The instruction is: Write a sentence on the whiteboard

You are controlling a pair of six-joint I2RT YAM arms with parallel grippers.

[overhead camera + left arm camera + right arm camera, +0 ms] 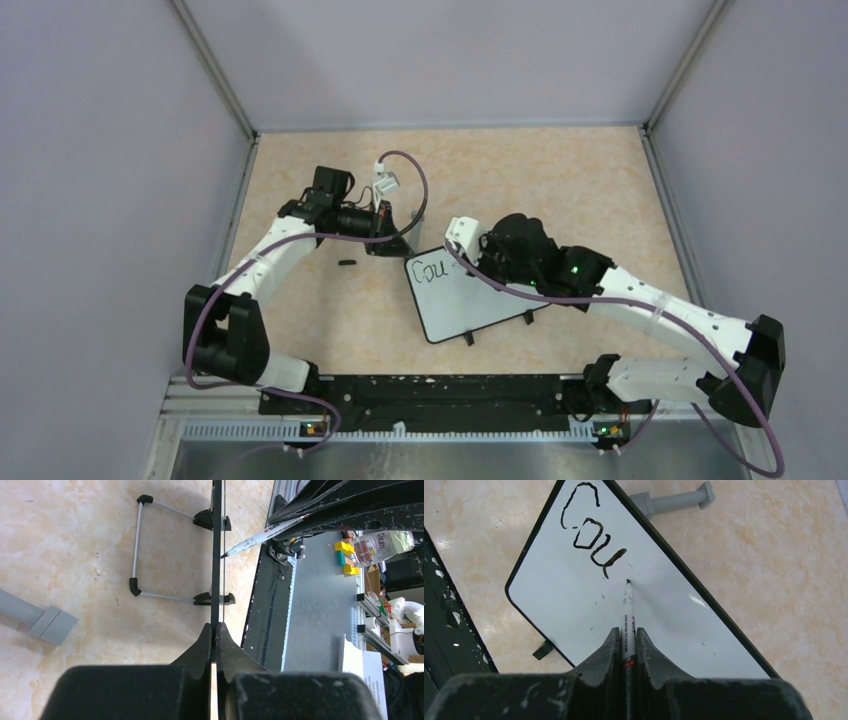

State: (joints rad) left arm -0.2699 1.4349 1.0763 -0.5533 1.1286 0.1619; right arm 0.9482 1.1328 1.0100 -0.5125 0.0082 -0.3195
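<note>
The only container we see is a clear bottle [381, 544] off the worktop [560, 180], at the edge of the left wrist view – we cannot tell what is in it. The board [470, 300] sits near the middle of the worktop, turned at an angle to the arms, between the two hands. Our left hand [216, 626] is clenched on the board's far edge, and from its own camera the board shows edge-on, with a wire stand [136, 545] behind it. Our right hand [626, 632] grasps a marker [628, 612] tight between its fingers and reaches over the board's face. The marker's tip is at the white surface, just right of and below the last letter. Of the sentence [591, 535], only "Cou" stands in black, near the board's far left corner. A small black piece [347, 262] lies on the worktop left of the board, apart from it – and a gray peg [674, 500] lies beyond the far edge.
</note>
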